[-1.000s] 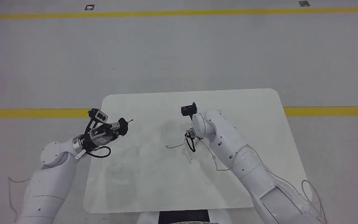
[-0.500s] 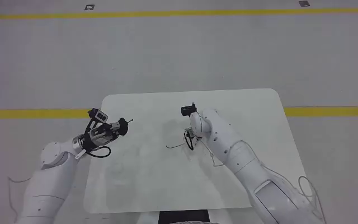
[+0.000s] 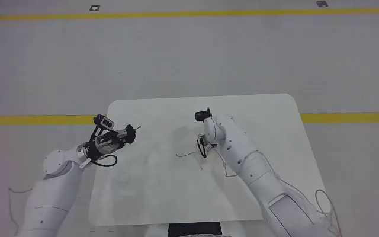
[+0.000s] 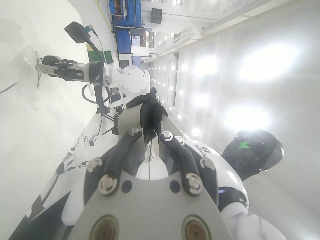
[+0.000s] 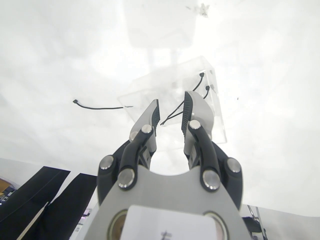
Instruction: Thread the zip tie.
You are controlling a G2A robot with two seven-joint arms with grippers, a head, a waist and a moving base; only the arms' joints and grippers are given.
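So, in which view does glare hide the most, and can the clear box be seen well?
Left wrist view: ceiling lights bloom into wide white patches, yet the left gripper, shut on a dark zip tie, is readable. Right wrist view: no glare; the clear box is traced just by faint edges on the white table, beyond the open right gripper.

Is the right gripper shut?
No, the right gripper stands open, its fingers apart above the clear box of zip ties.
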